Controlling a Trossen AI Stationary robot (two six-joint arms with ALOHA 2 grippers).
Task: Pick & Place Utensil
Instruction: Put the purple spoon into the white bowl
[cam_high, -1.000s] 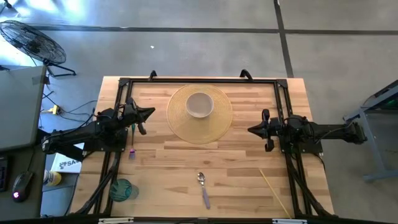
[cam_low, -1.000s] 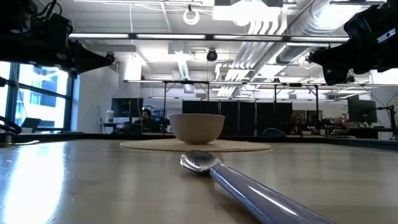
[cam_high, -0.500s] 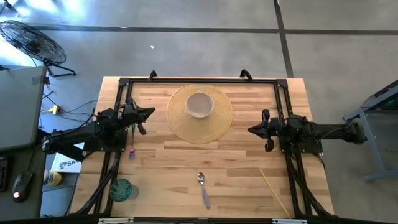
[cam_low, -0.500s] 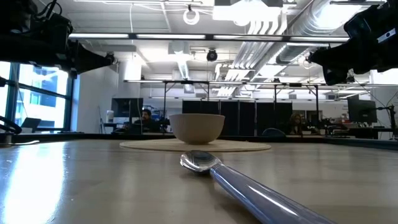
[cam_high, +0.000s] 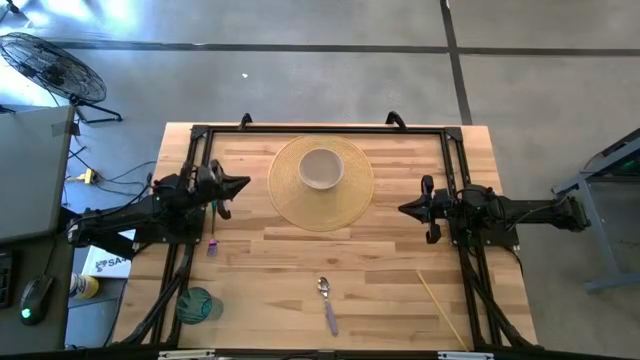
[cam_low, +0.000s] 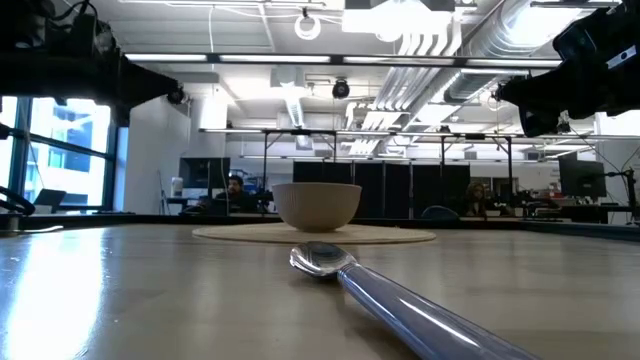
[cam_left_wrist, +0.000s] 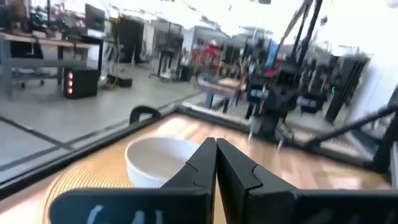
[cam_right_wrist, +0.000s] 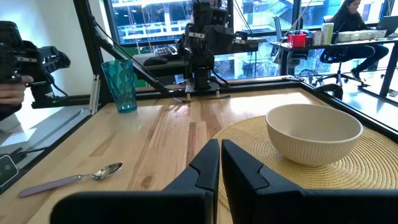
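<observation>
The left arm reaches in from the table's left edge, its left gripper (cam_high: 240, 183) raised off the surface with both fingers pressed together. The right arm mirrors it from the right edge, the right gripper (cam_high: 403, 209) likewise held above the table, fingers closed against each other and pointing toward the middle.

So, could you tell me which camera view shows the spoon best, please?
The low view: the spoon fills the foreground, bowl end towards the camera's far side. The high and right wrist views show it small on the table; the left wrist view misses it.
</observation>
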